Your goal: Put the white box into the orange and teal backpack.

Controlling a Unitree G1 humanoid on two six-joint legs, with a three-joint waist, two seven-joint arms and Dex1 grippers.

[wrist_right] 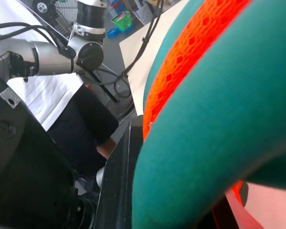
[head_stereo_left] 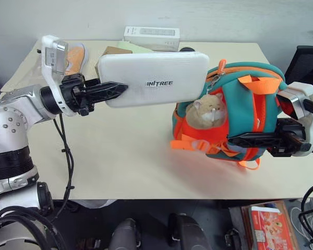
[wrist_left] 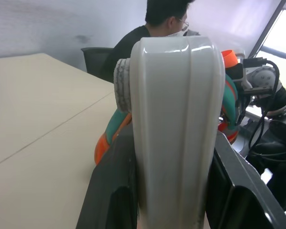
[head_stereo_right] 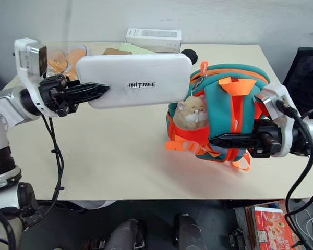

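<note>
one white box, one backpack

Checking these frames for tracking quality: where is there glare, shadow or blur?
Left wrist view: window glare streaks the white box; the person behind is soft. Right wrist view: the orange and teal backpack sits so close it blurs. Left eye view: the backpack throws an orange-tinted shadow on the table.
</note>
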